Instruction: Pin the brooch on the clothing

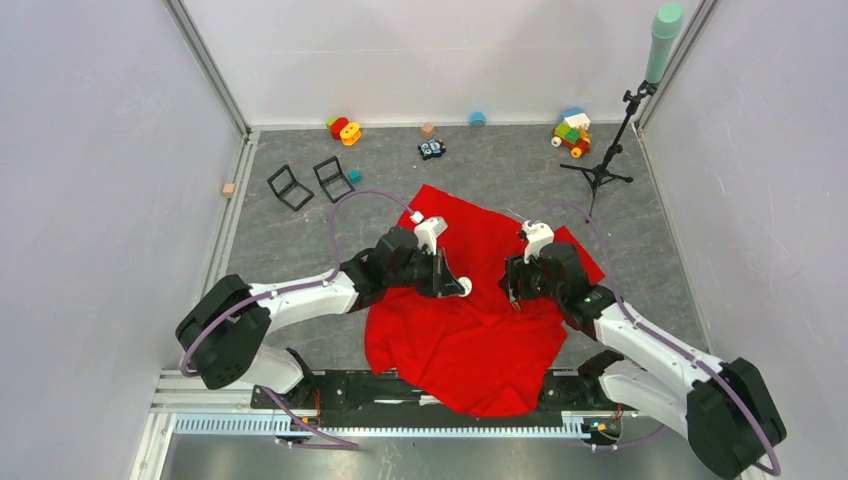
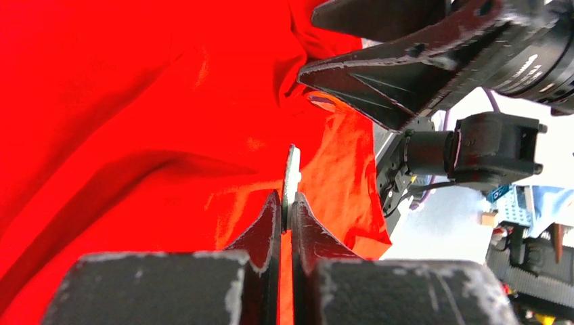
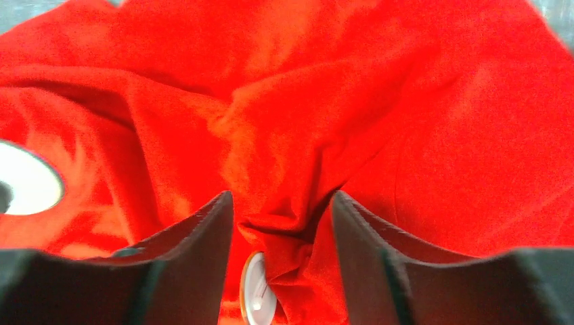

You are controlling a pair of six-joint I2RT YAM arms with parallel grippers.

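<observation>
Brooch (image 2: 291,177) poised beside the bunched fold, pinning step in hand

We see the left gripper (image 2: 285,200) clenched on this thin white disc, held edge-on over the middle of the red T-shirt (image 1: 470,350), which lies spread on the table (image 1: 300,240); the right gripper (image 3: 281,203) straddles a bunched fold, fingers apart, and does not pinch it. Next, we judge, the disc must meet the fold squarely, opposite the second white disc (image 3: 257,292), likely its backing. We count one shirt, two discs, two grippers
</observation>
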